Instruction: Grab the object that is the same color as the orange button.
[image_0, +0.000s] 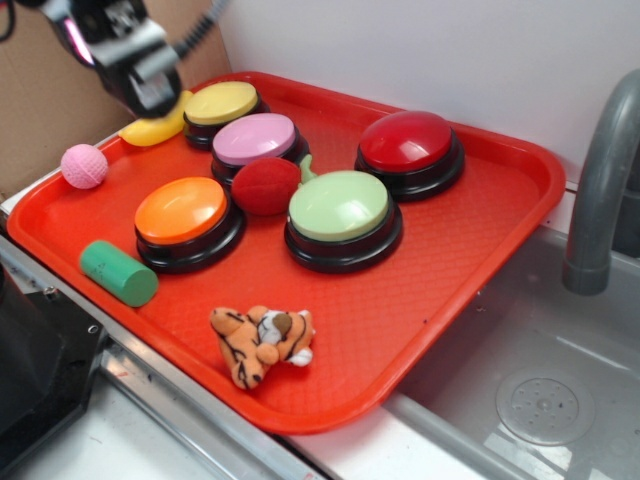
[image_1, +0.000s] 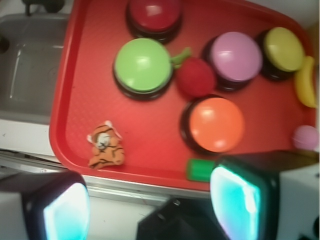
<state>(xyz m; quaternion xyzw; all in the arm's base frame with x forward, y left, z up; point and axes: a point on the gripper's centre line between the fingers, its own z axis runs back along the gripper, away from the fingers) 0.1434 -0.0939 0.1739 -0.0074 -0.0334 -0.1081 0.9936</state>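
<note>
Small toy tiger (image_0: 262, 343), orange with black stripes, same color as the orange button (image_0: 182, 212). Lies flat on the red tray (image_0: 480, 250), close to the near edge, by the tray's near corner. Touches nothing else. Lies stretched mostly left to right, a little slanted.

Just far and left of the toy tiger: the orange button, with bare tray between them. Left of it, at the tray's near-left side: a green block (image_0: 118, 272), close to the orange button. Farther back: a green button (image_0: 338, 205) and a red fuzzy ball (image_0: 265, 186).

Way up over the tray's near-left side, by the green block: the fingers (image_0: 152, 92). Well apart from the toy tiger, but only part of the tray away.

In the wrist view, open wide, two fingers (image_1: 239, 200) with nothing between them. Toy tiger (image_1: 106, 146) seen off toward one finger, not in the middle of the gap.

So, as a guess for the next move: come toward the near side and to the right, past the orange button (image_1: 216, 124). Then get right above the toy tiger, turn so as to pinch across its short side, and go down.
</note>
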